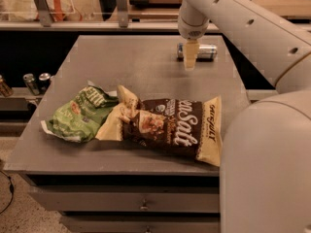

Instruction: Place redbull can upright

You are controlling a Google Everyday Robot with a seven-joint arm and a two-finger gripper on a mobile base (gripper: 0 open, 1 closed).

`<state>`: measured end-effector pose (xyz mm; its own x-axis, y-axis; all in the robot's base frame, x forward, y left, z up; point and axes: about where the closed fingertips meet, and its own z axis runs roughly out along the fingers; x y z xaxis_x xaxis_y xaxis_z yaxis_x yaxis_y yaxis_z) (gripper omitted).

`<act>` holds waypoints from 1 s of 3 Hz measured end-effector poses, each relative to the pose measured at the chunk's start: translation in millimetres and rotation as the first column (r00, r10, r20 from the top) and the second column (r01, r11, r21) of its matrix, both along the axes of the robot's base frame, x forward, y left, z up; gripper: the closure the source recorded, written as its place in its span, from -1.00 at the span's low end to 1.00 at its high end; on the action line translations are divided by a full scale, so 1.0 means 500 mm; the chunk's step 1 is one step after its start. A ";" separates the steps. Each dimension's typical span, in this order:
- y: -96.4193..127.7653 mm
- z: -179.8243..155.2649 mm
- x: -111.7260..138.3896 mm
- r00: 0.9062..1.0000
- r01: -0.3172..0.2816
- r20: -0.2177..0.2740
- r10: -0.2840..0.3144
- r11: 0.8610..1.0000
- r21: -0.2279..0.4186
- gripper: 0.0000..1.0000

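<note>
Your slim silver-and-blue redbull can [208, 51] lies sideways at the grey table's [136, 67] back. The gripper [190, 61] is right at it, but it's open, not clamped. Uprighting is not yet done.

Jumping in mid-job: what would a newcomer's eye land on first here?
The big brown snack bag lies against a green bag near the front of the table. Behind them, the redbull can lies on its side at the far right, with the pincer in front of its left part.

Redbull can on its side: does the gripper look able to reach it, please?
Probably yes: the gripper hangs right at the redbull can; the green chip bag and brown snack bag lie well clear.
</note>
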<state>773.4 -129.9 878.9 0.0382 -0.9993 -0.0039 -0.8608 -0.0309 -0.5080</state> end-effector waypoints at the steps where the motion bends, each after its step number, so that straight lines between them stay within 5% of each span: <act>1: 0.002 -0.009 0.003 1.000 -0.002 -0.015 0.002 1.000 -0.003 -1.00; 3: -0.008 -0.028 0.008 0.999 0.010 -0.038 -0.010 1.000 -0.004 -0.19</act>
